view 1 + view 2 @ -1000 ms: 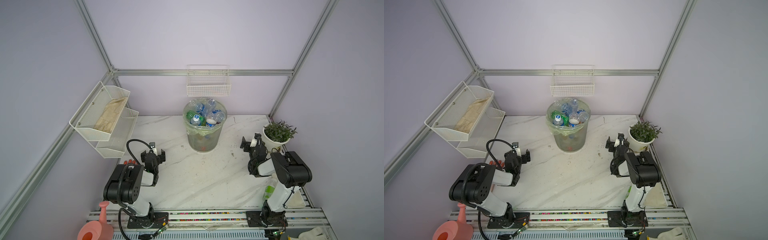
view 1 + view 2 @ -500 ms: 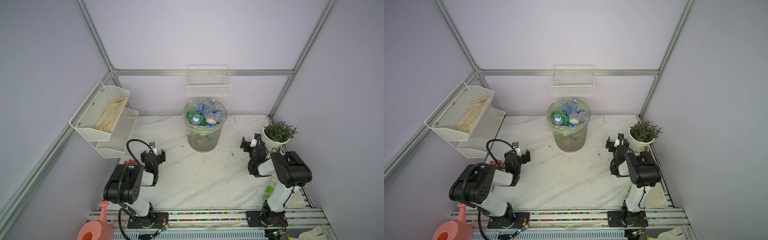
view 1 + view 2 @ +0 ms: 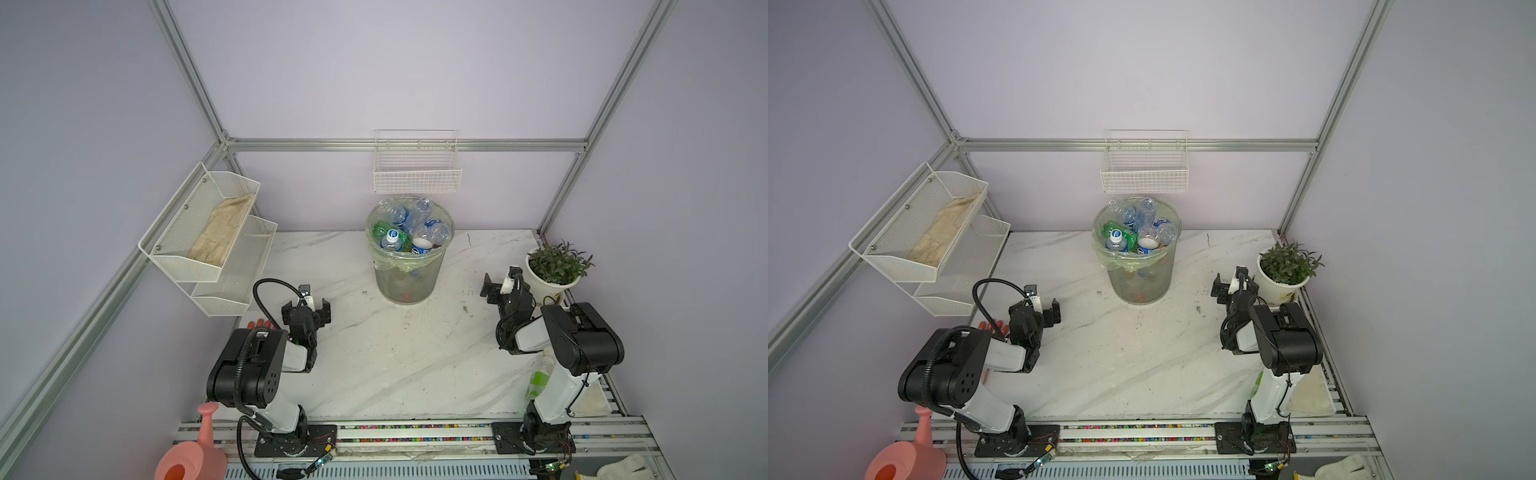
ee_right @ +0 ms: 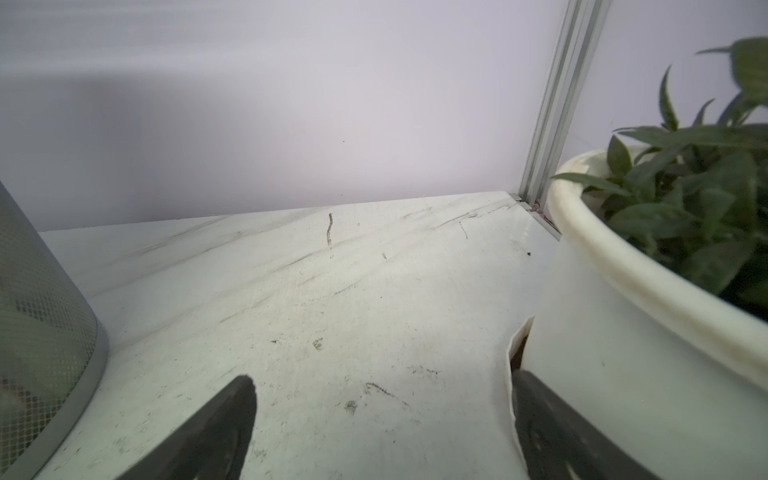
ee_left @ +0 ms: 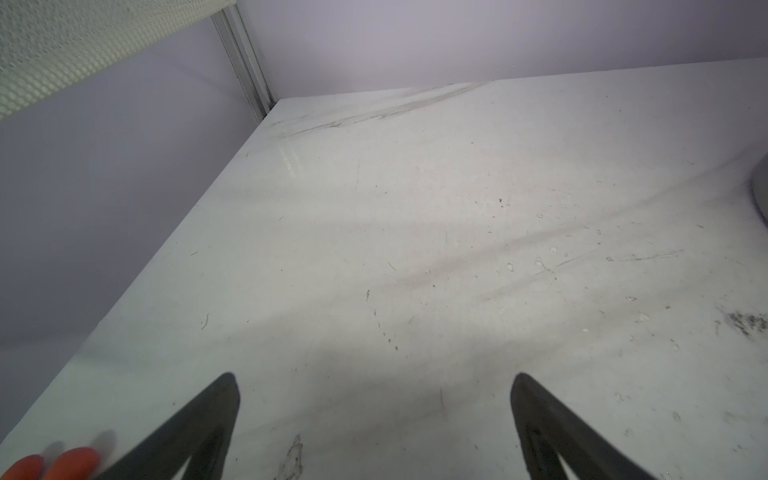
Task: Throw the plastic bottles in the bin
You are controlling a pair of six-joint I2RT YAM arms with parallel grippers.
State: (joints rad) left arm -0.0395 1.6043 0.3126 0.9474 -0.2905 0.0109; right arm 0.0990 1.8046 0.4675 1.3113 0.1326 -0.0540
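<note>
The bin (image 3: 409,274) (image 3: 1140,276), a grey mesh basket with a pale-green bag, stands at the back middle of the marble table. The plastic bottles (image 3: 409,230) (image 3: 1138,230) are heaped in it to the rim, clear with blue labels and one green. My left gripper (image 3: 306,308) (image 3: 1036,309) (image 5: 374,378) is open and empty, low over the table, front left of the bin. My right gripper (image 3: 500,286) (image 3: 1229,286) (image 4: 382,378) is open and empty between the bin's wall (image 4: 41,311) and the plant pot. No bottle lies loose on the open tabletop.
A white plant pot (image 3: 552,280) (image 4: 623,332) stands right beside my right gripper. White mesh shelves (image 3: 203,232) hang at the left, a wire basket (image 3: 417,174) over the bin. Orange glove fingers (image 3: 259,324) (image 5: 62,461) lie by my left arm. A clear container with green (image 3: 539,380) shows behind the right arm.
</note>
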